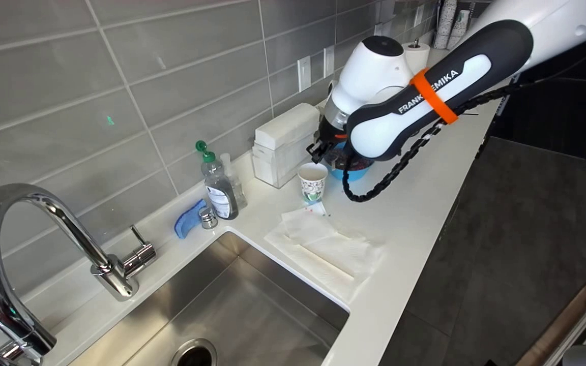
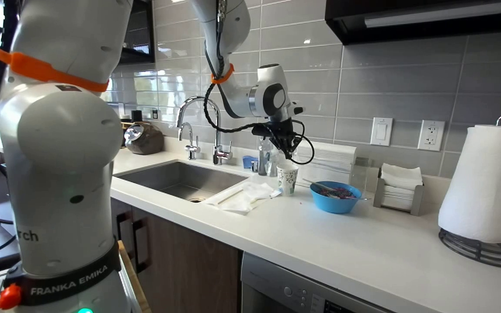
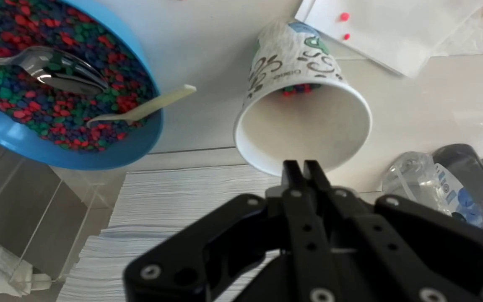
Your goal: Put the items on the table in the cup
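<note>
The white cup (image 1: 313, 183) with leaf markings stands upright on the white countertop (image 2: 276, 226). It also shows in an exterior view (image 2: 287, 179) and in the wrist view (image 3: 292, 69). A few red, green and dark bits (image 3: 300, 89) lie inside the cup. Two small red pieces (image 3: 344, 16) lie on white paper near the cup. The blue bowl (image 2: 335, 203) beside the cup is full of the same coloured bits. My gripper (image 3: 302, 163) is above the cup's rim, its fingertips almost together with only a narrow gap. No object shows between them. It appears in an exterior view (image 1: 314, 152).
A metal spoon (image 3: 63, 71) and a pale plastic spoon (image 3: 153, 105) rest in the bowl. A paper towel stack (image 1: 285, 145) stands behind the cup. Soap bottles (image 1: 220, 188), paper sheets (image 1: 328, 244) and the steel sink (image 1: 252, 305) lie to one side. A paper towel roll (image 2: 481, 182) stands further along.
</note>
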